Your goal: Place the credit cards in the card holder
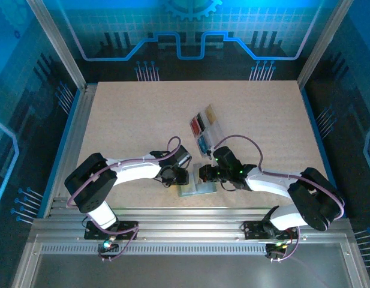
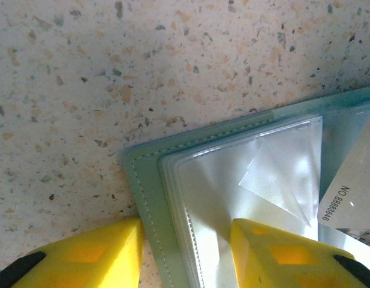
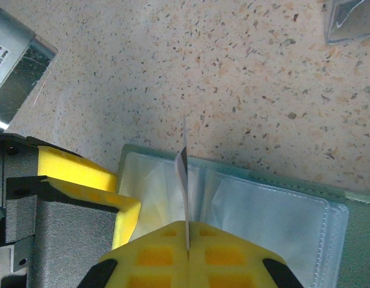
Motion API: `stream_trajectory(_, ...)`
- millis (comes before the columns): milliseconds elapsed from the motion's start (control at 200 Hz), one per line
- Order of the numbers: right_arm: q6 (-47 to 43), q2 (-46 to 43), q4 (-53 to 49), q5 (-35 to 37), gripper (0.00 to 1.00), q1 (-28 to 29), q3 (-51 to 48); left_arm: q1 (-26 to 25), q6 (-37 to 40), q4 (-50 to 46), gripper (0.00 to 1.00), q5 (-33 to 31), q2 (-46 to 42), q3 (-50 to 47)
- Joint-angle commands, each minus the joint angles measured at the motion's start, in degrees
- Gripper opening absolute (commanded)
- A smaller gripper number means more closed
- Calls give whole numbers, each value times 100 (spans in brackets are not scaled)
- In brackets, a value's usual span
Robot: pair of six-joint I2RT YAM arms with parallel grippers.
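The sage-green card holder (image 1: 196, 190) lies open on the table between the two grippers, its clear sleeves (image 3: 280, 210) facing up. My right gripper (image 3: 187, 231) (image 1: 204, 174) is shut on a thin pale credit card (image 3: 185, 174), held edge-on above the sleeves near the fold. My left gripper (image 2: 186, 231) (image 1: 179, 176) is open and straddles the holder's stitched left edge (image 2: 146, 180): one finger is over the table, the other over the sleeves. A pale grey card with a printed number (image 2: 346, 192) shows at the right of the left wrist view.
The clear compartmented tray (image 1: 217, 129) stands just beyond the holder, with gold (image 1: 210, 113), red (image 1: 196, 125) and blue (image 1: 202, 144) cards in it; its corner (image 3: 352, 24) shows at the top right. Metal rails run along the table's left and near edges.
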Motion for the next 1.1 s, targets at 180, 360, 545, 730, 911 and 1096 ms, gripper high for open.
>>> stream_trajectory(180,64,-82,-153,-24,0,57,103,-88,-119,53,42,-19,259,-317)
stream_trajectory(360,59,-229,-229,24,0,64,111,-87,-133,63,42,-10,263,-348)
stream_trajectory(545,62,-251,-241,-3,0,62,144,-88,-136,89,42,-8,254,-383)
stream_trajectory(730,33,-134,-243,-74,0,70,208,-87,-136,89,42,-10,231,-393)
stream_trajectory(911,110,33,-74,-183,0,83,239,-95,-145,107,42,0,237,-392)
stream_trajectory(1096,88,149,-117,-133,0,111,262,-87,-145,98,42,-1,222,-399)
